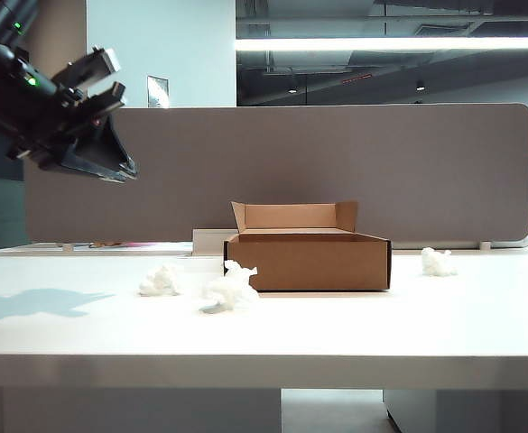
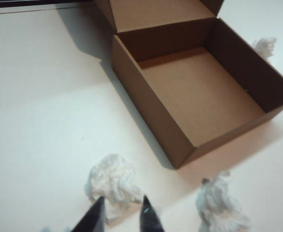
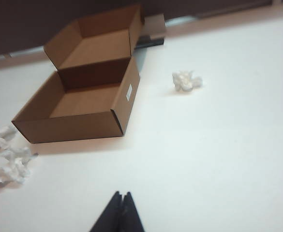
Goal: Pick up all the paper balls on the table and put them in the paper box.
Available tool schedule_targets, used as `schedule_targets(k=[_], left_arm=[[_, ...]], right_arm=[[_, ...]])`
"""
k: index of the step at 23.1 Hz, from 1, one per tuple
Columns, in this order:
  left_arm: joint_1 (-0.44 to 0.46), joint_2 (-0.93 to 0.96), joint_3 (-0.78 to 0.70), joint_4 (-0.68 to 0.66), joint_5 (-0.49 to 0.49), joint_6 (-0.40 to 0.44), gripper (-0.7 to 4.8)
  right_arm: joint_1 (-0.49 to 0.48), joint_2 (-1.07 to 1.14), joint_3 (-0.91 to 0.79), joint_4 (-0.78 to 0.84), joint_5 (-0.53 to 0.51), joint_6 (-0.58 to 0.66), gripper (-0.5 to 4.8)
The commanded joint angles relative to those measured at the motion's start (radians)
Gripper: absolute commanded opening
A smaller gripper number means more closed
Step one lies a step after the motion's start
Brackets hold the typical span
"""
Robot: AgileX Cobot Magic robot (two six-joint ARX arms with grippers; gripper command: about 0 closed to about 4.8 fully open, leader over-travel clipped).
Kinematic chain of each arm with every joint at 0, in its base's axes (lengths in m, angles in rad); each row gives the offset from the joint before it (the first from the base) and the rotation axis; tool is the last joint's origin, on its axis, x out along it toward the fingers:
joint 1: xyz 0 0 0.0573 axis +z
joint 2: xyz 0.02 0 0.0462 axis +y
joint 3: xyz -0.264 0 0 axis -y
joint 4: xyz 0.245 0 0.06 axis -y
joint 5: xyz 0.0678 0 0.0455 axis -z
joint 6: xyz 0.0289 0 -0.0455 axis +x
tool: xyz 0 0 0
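Observation:
Three crumpled white paper balls lie on the white table [image 1: 273, 336]: one [image 1: 161, 280] left of the paper box, one [image 1: 231, 287] at its front left corner, one [image 1: 437, 262] to its right. The brown paper box [image 1: 309, 260] stands open and empty [image 2: 199, 92]. My left gripper [image 1: 124, 167] hangs high above the table's left side, open, with nothing between its fingers [image 2: 123, 199]; beneath it lies a ball [image 2: 113, 183], another [image 2: 222, 208] beside. My right gripper [image 3: 121, 195] is shut and empty over bare table, with the lone ball [image 3: 186, 80] farther off and the box [image 3: 83, 104] beyond.
A grey divider panel [image 1: 336, 171] runs behind the table. A low white item [image 1: 208, 242] sits just behind the box's left rear. The table's thick front edge [image 1: 264, 370] faces the exterior camera. The box's rear flaps [image 1: 295, 215] stand upright.

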Motion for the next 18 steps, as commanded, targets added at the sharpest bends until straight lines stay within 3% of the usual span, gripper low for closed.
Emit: schedule_targets(k=[1, 5, 10, 14, 18], left_arm=[[-0.002, 0.039, 0.023, 0.010, -0.013, 0.008, 1.51], [-0.002, 0.113, 0.065, 0.012, -0.050, 0.008, 2.20], [-0.010, 0.201, 0.131, -0.010, -0.052, 0.008, 2.24], [-0.022, 0.274, 0.180, -0.021, -0.052, 0.008, 3.72], [-0.035, 0.335, 0.201, -0.024, -0.072, 0.008, 3.82]], right_arm=[[0.000, 0.080, 0.034, 0.063, -0.019, -0.004, -0.06], [0.000, 0.247, 0.105, 0.094, -0.052, -0.013, -0.06], [0.039, 0.441, 0.222, 0.093, -0.074, -0.076, -0.06], [0.098, 0.579, 0.311, 0.109, -0.074, -0.090, -0.06], [0.154, 0.698, 0.382, 0.123, -0.074, -0.090, -0.06]])
